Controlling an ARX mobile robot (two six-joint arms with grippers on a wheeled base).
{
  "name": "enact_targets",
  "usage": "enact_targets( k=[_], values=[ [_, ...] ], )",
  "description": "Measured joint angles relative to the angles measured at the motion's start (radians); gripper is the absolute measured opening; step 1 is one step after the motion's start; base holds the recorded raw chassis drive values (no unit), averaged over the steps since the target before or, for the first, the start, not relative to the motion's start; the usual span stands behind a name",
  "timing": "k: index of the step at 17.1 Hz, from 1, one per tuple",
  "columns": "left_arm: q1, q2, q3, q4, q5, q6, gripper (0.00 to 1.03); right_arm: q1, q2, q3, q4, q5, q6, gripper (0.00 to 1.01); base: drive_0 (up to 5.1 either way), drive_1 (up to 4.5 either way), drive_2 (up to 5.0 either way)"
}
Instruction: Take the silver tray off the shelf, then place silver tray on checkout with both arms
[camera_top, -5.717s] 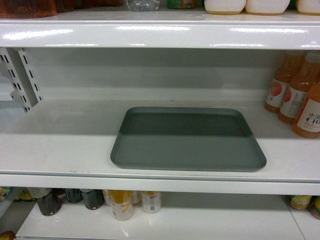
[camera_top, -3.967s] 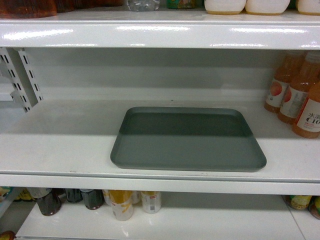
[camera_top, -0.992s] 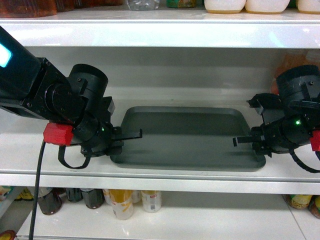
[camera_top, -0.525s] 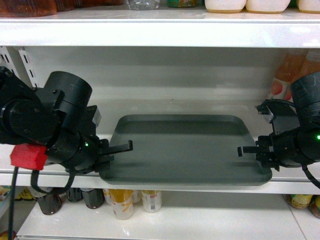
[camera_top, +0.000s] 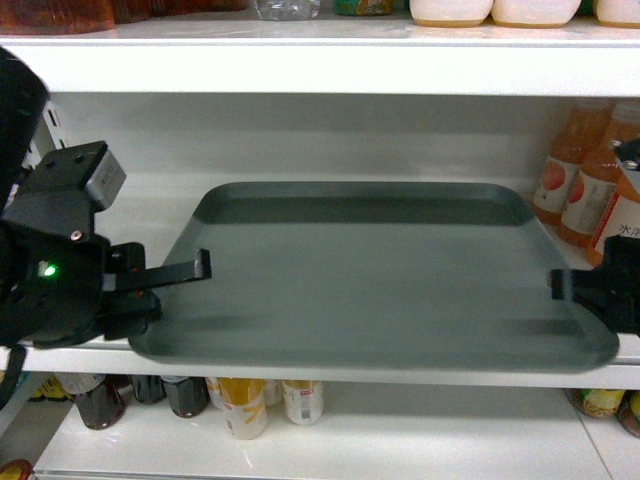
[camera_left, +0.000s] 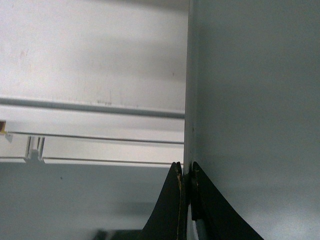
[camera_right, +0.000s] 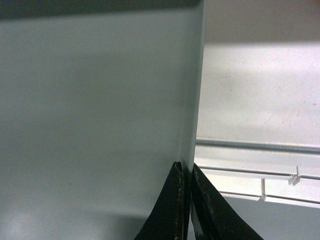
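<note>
Both hands are clamped on the grey-green tray (camera_top: 375, 275), one at each short side. From the head camera, the left hand (camera_top: 185, 272) grips the tray's left rim, one slim black finger lying over the edge. The right hand (camera_top: 575, 290) holds the right rim, though only a dark part of it shows at the frame's edge. Each wrist camera shows a pair of black fingers pinched tight on the thin rim, one finger above and one below.

The tray is flat and grey-green, and looks roughly level. Its front edge reaches out past the rounded front lip of the white shelf (camera_top: 320, 372). Whether its back part is touching the shelf board cannot be told. Orange drink bottles (camera_top: 585, 175) stand on the shelf just beside the tray's far right corner. More bottles sit on the shelf below.

This looks like the first step, drawing the tray off the shelf. The table for checkout is not in view. The next move calls for both arms to pull back together, level and evenly, so the tray does not twist or slip.
</note>
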Motion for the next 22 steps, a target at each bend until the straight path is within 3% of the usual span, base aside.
enact_targets(
  k=[4,8,22],
  values=[
    [-0.052,-0.204,-0.125,-0.055,-0.069,-0.027,0.03,-0.009,-0.204,-0.147,-0.015,-0.04,0.024,0.02,0.0,0.0,0.0],
    [-0.057,-0.225,-0.13,-0.054,-0.083,-0.032,0.03,-0.013,-0.208,-0.149,-0.012,-0.049,0.027,0.02,0.0,0.0,0.0],
    [-0.057,-0.225,-0.13,-0.052,-0.083,-0.034,0.03,-0.013,-0.207,-0.149,-0.014,-0.05,0.027,0.02,0.1,-4.15,4.4]
  ],
)
